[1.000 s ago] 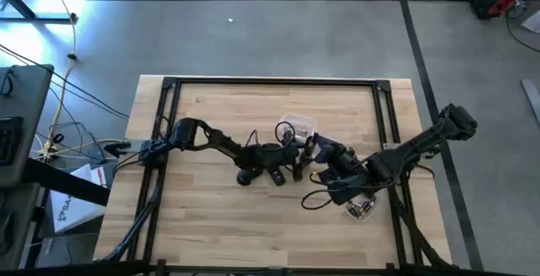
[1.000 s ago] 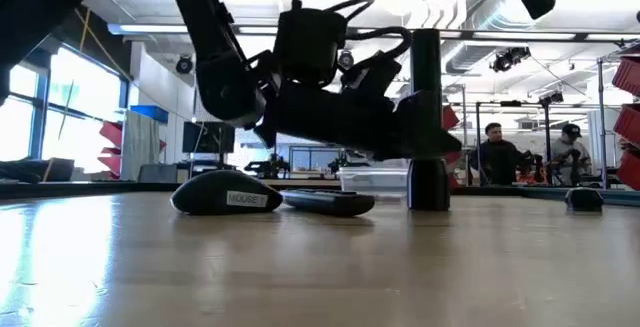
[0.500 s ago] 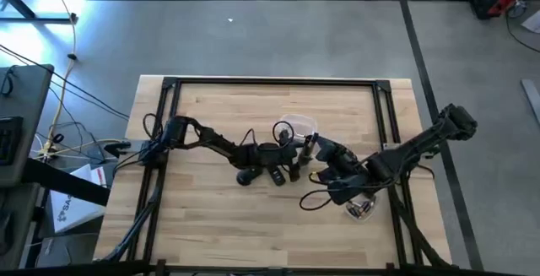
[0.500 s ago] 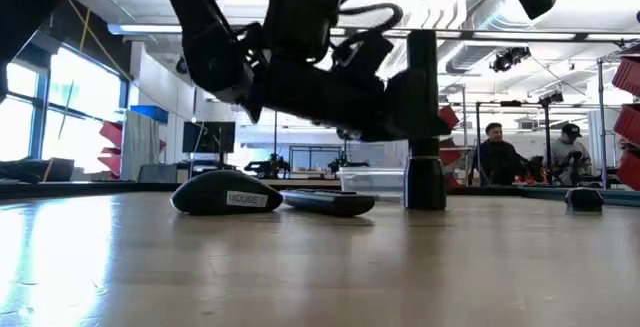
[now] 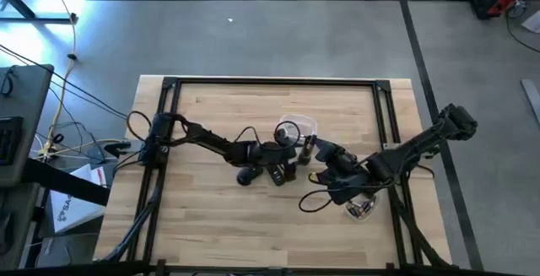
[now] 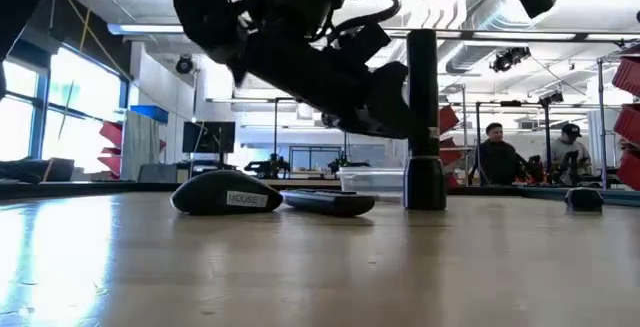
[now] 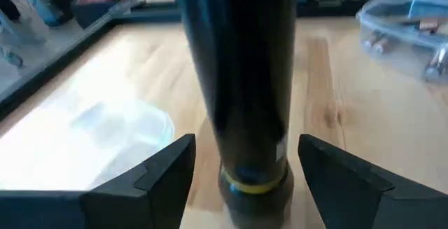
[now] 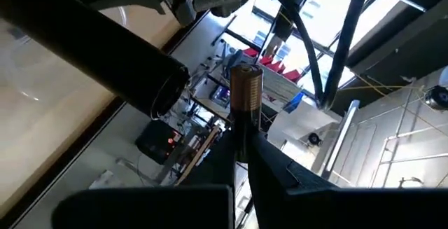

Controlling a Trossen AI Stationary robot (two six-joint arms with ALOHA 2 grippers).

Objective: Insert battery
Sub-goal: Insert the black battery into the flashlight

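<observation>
1. The table [image 5: 219,217] is light wood and fills the middle of the high view.
2. A black tube [image 6: 423,117] stands upright on the table. It is a bit right of the middle in the low view.
3. The tube has a thin yellow ring near its bottom end.
4. The left gripper [image 7: 246,148] is around the tube. Its two fingers [image 7: 164,176] are apart, one on each side. A little wood shows between each finger and the tube.
5. The right gripper [image 8: 244,127] is clamped on a battery [image 8: 246,89]. The battery is brown and gold and sticks out from the finger tips.
6. In the high view both grippers meet near the middle of the table, the right one just right of the left one.
7. The battery is near the tube but not in it.
8. A dark mouse [image 6: 228,195] lies on the table, left of the middle in the low view.
9. A flat black remote [image 6: 330,203] lies just beside the mouse.
10. A clear box [image 6: 372,178] sits behind the remote.
11. Two people [image 6: 497,153] are far back in the room, on the right of the low view.
</observation>
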